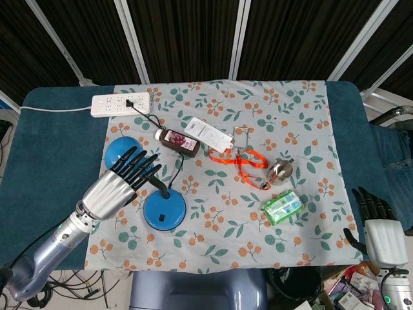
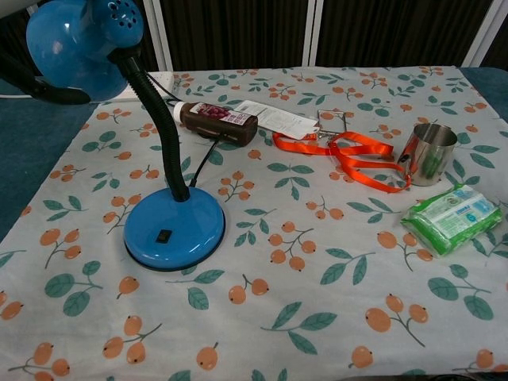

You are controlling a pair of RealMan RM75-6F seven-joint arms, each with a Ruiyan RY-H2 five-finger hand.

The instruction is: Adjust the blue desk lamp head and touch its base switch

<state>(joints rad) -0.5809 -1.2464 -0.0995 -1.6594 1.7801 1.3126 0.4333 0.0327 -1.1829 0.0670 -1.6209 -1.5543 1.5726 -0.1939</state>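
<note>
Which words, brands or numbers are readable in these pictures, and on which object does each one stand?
No text can be read here.
Dark bottle: its label has a picture and print, too blurred to read.
White leaflet: fine printed lines, too small to read.
Green wipes packet: white label with print, illegible.
Power strip: no readable marking.
Lamp base: only a black switch, no lettering visible.
</note>
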